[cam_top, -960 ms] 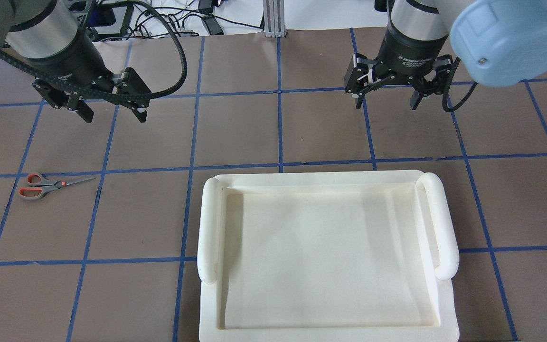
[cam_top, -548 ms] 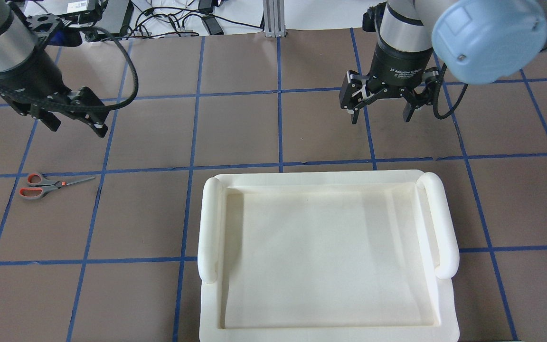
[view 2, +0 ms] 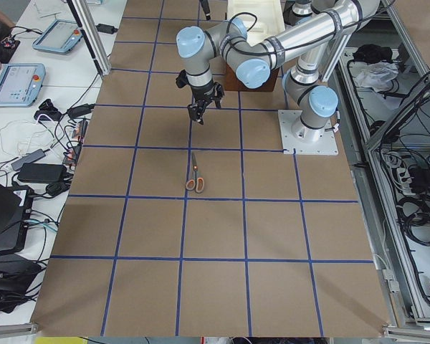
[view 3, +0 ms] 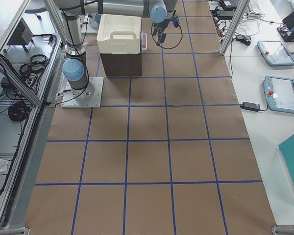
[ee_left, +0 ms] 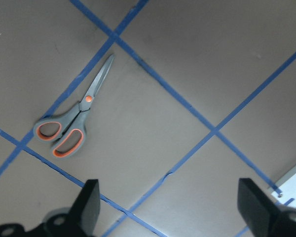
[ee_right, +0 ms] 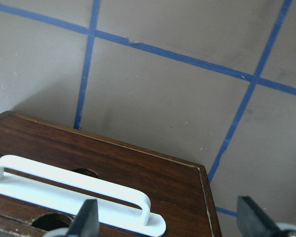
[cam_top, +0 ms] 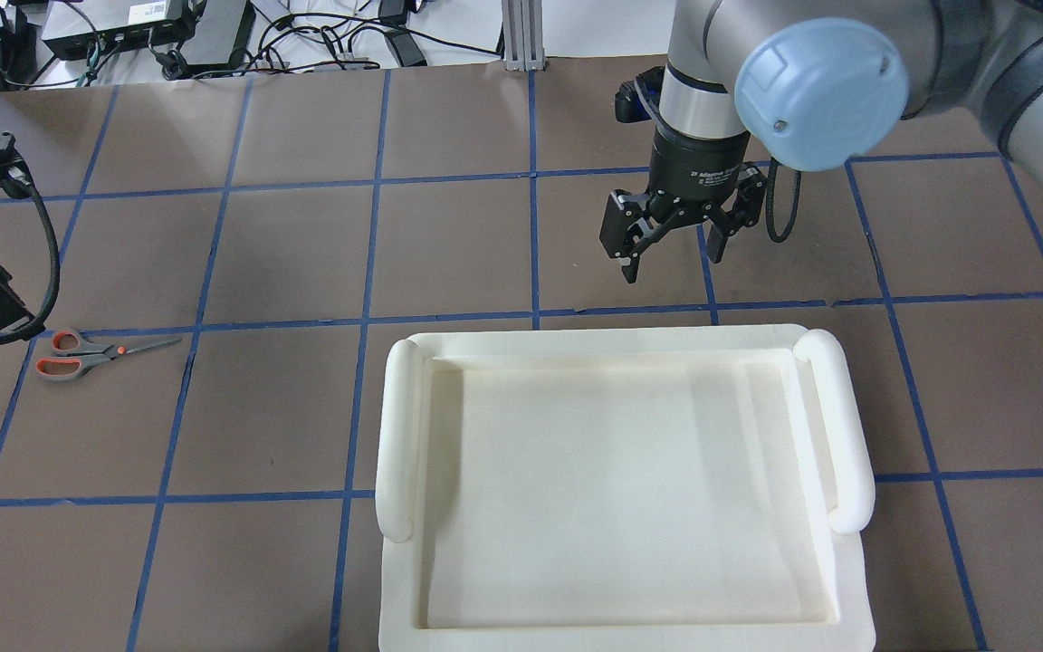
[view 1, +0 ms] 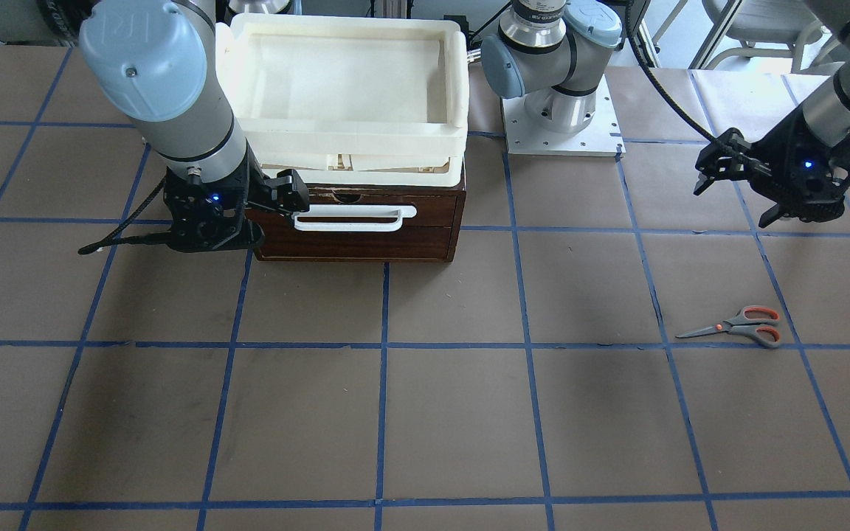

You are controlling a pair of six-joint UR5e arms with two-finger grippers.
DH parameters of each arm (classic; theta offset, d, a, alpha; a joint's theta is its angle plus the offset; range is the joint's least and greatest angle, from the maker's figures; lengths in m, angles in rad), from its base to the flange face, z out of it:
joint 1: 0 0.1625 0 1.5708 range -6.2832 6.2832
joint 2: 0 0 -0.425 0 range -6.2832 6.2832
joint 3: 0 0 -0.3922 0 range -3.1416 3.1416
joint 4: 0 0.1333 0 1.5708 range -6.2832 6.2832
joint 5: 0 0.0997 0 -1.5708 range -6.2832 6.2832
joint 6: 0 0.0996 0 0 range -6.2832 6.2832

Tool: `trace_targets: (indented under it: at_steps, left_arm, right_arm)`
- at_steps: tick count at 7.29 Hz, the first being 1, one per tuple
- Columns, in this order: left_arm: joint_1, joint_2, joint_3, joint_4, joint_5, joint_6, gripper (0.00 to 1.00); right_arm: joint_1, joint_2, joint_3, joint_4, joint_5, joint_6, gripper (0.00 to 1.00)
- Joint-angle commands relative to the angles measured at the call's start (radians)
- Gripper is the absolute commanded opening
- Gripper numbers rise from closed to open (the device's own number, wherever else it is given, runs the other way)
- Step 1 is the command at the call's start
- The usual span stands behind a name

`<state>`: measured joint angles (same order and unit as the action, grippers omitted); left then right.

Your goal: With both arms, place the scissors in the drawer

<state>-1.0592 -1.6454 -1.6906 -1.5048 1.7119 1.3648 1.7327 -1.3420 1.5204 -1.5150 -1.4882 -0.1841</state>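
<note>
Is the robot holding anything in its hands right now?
No, nothing. The left gripper and right gripper are both open and empty; the scissors lie on the table.

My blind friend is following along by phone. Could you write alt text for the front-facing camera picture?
Small grey-and-orange scissors lie on a brown gridded table, right of centre, with the robot's left pincer open, raised nearby. At the picture's left, the right pincer, also open, is by the white handle of a dark wooden drawer under a cream tray.
</note>
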Motion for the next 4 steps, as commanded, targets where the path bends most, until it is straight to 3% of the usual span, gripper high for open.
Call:
trace_targets:
  at_steps: [1, 3, 4]
  left_arm:
    - [0.053, -0.11, -0.007, 0.087, -0.018, 0.341, 1.0]
    - [0.07, -0.21, -0.007, 0.24, -0.02, 0.484, 1.0]
    - [0.108, -0.25, -0.007, 0.254, -0.044, 0.541, 1.0]
  right_arm:
    - [0.018, 0.032, -0.003, -0.057, 0.042, -0.234, 1.0]
    - [0.042, 0.073, -0.002, -0.091, 0.042, -0.5, 1.0]
    - [0.045, 0.076, 0.006, -0.088, 0.043, -0.573, 1.0]
